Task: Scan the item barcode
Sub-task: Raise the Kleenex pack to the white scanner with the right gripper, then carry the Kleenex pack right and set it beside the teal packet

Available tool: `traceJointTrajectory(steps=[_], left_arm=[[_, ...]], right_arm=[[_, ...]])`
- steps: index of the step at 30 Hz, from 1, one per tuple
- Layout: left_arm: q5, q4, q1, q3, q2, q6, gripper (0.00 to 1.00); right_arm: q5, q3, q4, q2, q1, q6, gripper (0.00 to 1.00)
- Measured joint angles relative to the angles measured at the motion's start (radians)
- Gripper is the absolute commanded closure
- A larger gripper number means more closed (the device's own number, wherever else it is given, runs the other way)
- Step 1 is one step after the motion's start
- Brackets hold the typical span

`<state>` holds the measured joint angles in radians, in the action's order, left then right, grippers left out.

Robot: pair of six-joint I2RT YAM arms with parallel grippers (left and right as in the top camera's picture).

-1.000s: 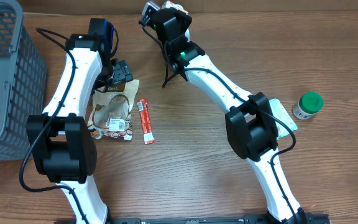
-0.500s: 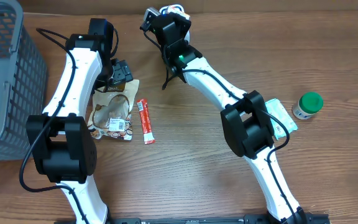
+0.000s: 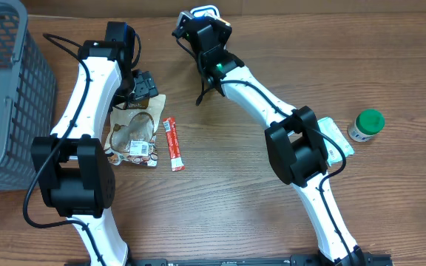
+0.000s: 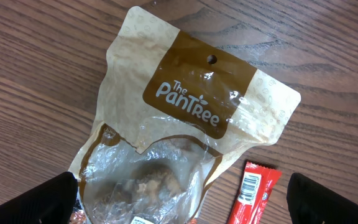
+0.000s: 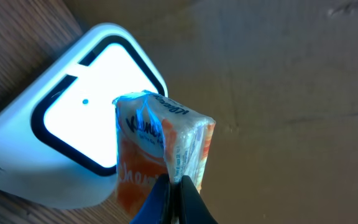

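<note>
- The orange packet [image 5: 157, 155], the item being scanned, is seen in the centre of the right wrist view. It is held up directly in front of the lit white window of the scanner [image 5: 73, 124].
- In the overhead view the scanner sits at the top centre of the frame. The packet itself is hidden there by the wrist.
- The right gripper [image 5: 173, 186] is pinched shut on the packet's lower edge, with the jaws nearly meeting over the thin film.
- The left gripper [image 3: 143, 86] is spread wide and holds nothing. It hangs above the tan snack pouch [image 4: 191, 112] in the left half of the overhead frame, with a red bar [image 4: 250, 196] lying just beside the pouch.
- The packet is judged to be light and soft, probably film-wrapped tissues. It is likely to give under pressure and to sag or twist about a narrow pinch.
- The film is glossy, so some slip is to be expected, and glare from the window may be thrown back by it.
- A hold on a seam or short edge is judged best, so that the broad printed faces are left uncovered for the scanner.
- No barcode can be made out on the faces shown, and whether it is turned toward the window cannot be told.
- A grey basket [image 3: 6, 89] stands at the far left, and a green-lidded jar [image 3: 366, 124] at the right, well apart from the scanner.
</note>
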<state>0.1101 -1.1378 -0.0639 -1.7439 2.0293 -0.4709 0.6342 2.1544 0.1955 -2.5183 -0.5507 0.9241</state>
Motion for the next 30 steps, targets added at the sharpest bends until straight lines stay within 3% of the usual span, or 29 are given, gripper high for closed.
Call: traceJointTrajectory(steps=[9,13,22,30], left_arm=[[0.000,0.000,0.000,0.000,0.000,0.000,0.00],[0.000,0.000,0.000,0.000,0.000,0.000,0.00],[0.000,0.000,0.000,0.000,0.000,0.000,0.00],[0.000,0.000,0.000,0.000,0.000,0.000,0.00]], right_arm=[[0.025,0.000,0.024,0.011,0.008,-0.127,0.97],[0.014,-0.002,0.142,0.087,0.007,-0.219,0.97],[-0.198,0.013,0.741,0.461,0.057,-0.637,0.96],[-0.515,-0.016,1.224,0.473,0.255,-0.854,0.96]])
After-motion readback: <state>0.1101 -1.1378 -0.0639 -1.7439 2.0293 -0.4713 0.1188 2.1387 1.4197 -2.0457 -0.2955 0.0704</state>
